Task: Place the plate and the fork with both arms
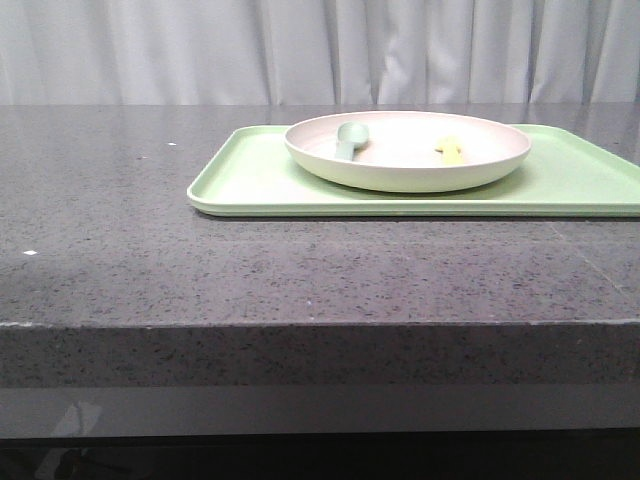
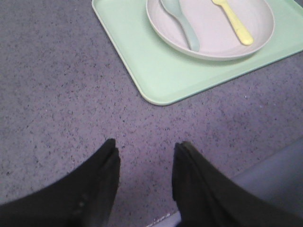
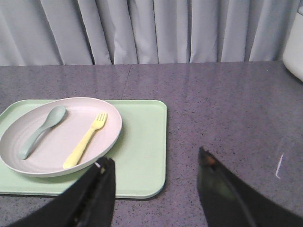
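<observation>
We see the plate (image 1: 408,150) on the tray (image 1: 260,180), the fork (image 3: 86,140) and spoon (image 3: 41,130) lying in it. Both jaws stand open and empty above the worktop (image 1: 200,270).

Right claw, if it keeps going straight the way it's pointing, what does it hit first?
Probably bare speckled grey countertop: the open right claw points past the rectangular light-green tray's edge, toward the grey curtain. Depth is unclear.
</observation>
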